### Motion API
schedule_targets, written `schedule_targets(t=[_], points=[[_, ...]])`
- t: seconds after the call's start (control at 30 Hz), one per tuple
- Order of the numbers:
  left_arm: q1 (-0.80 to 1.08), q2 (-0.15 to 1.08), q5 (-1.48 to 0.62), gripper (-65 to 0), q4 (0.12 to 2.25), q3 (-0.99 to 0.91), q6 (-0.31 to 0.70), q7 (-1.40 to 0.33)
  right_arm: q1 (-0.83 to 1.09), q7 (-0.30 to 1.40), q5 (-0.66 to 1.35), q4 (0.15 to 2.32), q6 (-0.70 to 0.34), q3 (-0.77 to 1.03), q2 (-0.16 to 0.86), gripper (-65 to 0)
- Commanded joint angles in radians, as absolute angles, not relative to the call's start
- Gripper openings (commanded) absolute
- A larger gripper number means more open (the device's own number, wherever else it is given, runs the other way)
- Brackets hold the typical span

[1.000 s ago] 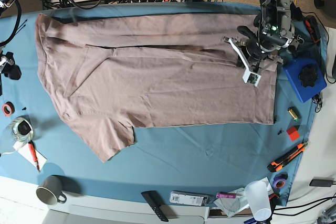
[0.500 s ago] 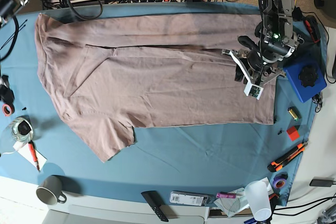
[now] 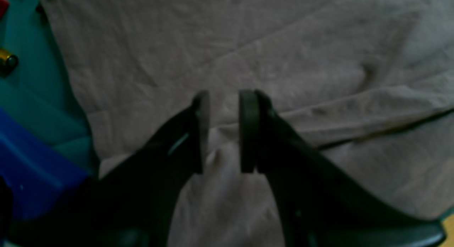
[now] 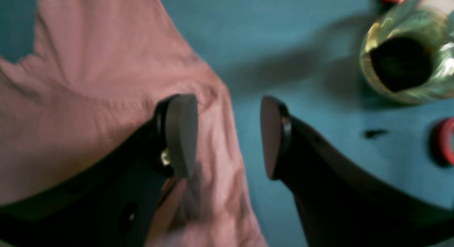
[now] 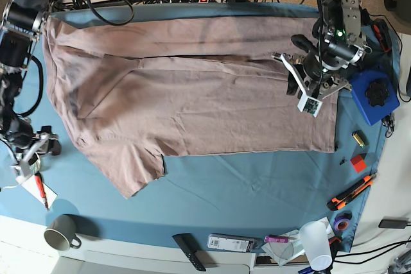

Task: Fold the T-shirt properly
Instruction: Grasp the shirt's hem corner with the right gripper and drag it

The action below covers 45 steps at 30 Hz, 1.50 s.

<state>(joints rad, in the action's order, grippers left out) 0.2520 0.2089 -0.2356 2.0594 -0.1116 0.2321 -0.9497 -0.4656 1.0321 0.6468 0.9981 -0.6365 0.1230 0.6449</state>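
Note:
The dusty mauve T-shirt [image 5: 192,94] lies spread flat on the teal table cloth [image 5: 257,184], with one sleeve [image 5: 131,168] pointing to the front left. My left gripper [image 5: 297,62] hovers over the shirt's right part. In the left wrist view the left gripper [image 3: 224,130] has its jaws a narrow gap apart over wrinkled cloth [image 3: 283,55], holding nothing. My right gripper [image 5: 46,145] is at the shirt's left edge. In the right wrist view the right gripper [image 4: 228,133] is open, one finger over the shirt's edge [image 4: 106,83] and the other over the table cloth [image 4: 283,44].
A blue box [image 5: 372,97] sits right of the left arm. A tape roll [image 4: 400,62], a red ring [image 4: 447,140] and a red pen [image 5: 40,190] lie by the right gripper. A mug [image 5: 61,232], a remote [image 5: 189,251], a plastic cup [image 5: 316,242] and an orange cutter [image 5: 352,192] line the front.
My right arm has come down from the top left corner to the shirt's left edge. My left gripper has shifted slightly over the right part. The shirt has not moved.

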Motion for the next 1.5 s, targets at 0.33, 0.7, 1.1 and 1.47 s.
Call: schedule_targets(t=[0.33,0.7,1.1,1.47], points=[[0.253,0.213,-0.239,-49.4,2.082,-0.113,0.233,-0.934,-0.527,0.999,0.575,0.875,-0.661,0.072,0.519,-36.2],[0.255,0.213,-0.239,-49.4,2.082,-0.113,0.233,-0.934,-0.527,1.04,0.496,0.875,-0.623,0.072,0.474,-49.3],[0.255,0.213,-0.239,-49.4,2.082,-0.113,0.233,-0.934,-0.52,1.217,0.572,0.949,-0.6,0.094,0.493,-65.0],[0.255,0.213,-0.239,-49.4,2.082,-0.113,0.233,-0.916,-0.289,1.359,0.762,1.364,-0.601,0.094,0.58,-65.0]])
